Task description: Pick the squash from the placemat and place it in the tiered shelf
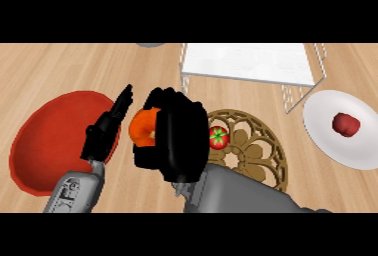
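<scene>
One wooden counter (44, 65) — brown placemat (52, 135), plate (325, 132), shelf (244, 62)

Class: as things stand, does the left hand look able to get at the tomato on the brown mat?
Probably not directly: the right hand, curled round the squash, sits between the left hand and the tomato.

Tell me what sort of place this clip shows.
Probably a kitchen counter: a wooden top holds a white tiered shelf, a plate with red food, and a placemat, and the right hand grips a squash.
</scene>
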`<state>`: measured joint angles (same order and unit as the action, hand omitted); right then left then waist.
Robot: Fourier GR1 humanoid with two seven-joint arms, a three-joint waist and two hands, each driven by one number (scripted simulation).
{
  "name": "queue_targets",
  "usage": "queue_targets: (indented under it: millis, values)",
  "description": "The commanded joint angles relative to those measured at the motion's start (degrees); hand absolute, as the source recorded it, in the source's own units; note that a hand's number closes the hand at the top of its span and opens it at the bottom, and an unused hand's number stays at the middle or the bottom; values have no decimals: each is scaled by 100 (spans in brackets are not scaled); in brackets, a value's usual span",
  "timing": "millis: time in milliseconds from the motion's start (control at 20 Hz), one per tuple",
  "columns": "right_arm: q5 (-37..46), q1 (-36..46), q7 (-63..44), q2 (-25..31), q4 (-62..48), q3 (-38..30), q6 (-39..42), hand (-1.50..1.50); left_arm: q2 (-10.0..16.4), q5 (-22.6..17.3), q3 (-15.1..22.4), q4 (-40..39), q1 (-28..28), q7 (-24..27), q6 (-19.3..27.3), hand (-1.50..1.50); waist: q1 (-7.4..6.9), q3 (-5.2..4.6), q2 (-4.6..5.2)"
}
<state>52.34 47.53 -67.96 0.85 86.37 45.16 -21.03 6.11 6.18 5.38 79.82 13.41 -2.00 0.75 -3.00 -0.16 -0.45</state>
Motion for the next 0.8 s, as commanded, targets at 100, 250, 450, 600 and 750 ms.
queue_targets:
  millis: [100, 250, 450, 600, 750]
  values:
    - [561, 1144, -1716, -81, -202, -548, 219, 150, -13, -5, 34, 53, -227, 38, -19, 0, 75, -8, -54]
    - [867, 1456, -1721, -80, -355, -813, 278, 150, -111, 64, 55, 44, -211, 67, 117, 0, 145, -3, -38]
    - [1212, 1960, -1725, -81, -617, -1232, 692, 150, 12, 3, -96, -77, -91, 82, 49, 0, 189, -6, -40]
    - [1321, 2305, -1726, -81, -768, -1542, 1067, 150, -23, 2, -105, -73, -195, 183, 89, 0, 189, -5, -38]
    - [1339, 2494, -1727, -81, -957, -1844, 1031, 150, 43, -32, -144, 167, 4, -139, 54, 0, 174, 4, -22]
